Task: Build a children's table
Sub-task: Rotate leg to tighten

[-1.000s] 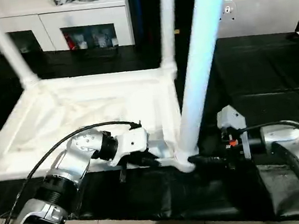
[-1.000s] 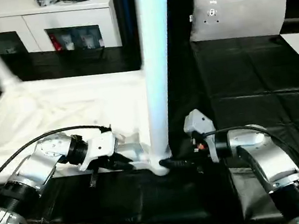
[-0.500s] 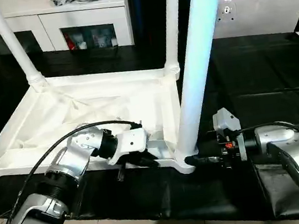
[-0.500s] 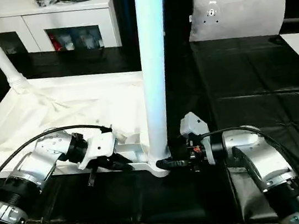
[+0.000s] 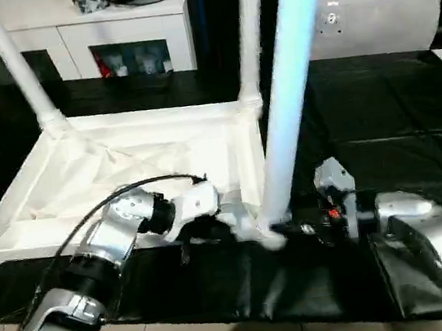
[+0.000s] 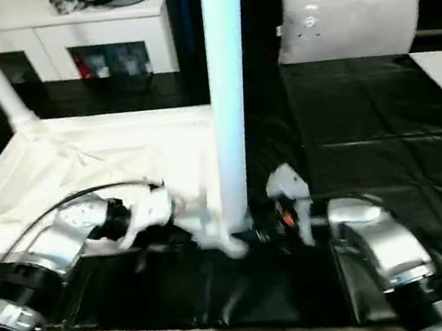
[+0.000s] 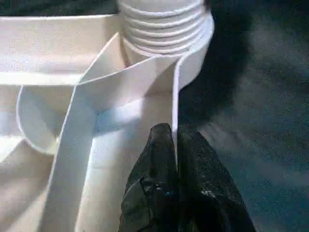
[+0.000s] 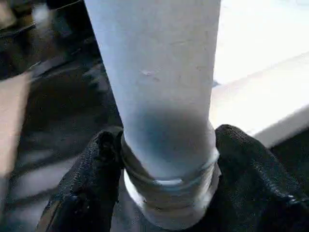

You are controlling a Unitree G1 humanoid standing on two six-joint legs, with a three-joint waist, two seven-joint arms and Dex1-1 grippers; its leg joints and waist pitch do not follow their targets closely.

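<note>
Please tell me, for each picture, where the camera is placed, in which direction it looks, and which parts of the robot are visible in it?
Left eye: on the head, looking forward and down at the upturned tabletop; both forearms show.
Right eye: beside it, same scene, slightly shifted.
Left wrist: behind the left tool, whose fingers pinch the tabletop's thin rim near a corner socket.
Right wrist: behind the right tool, whose fingers sit on both sides of the near leg at its threaded base.
Shared: the near leg's threaded base shows in both wrist views.

L gripper [image 7: 175, 145] pinched tight on thin rim, R gripper [image 8: 161, 145] fingers clamped either side of leg base.
</note>
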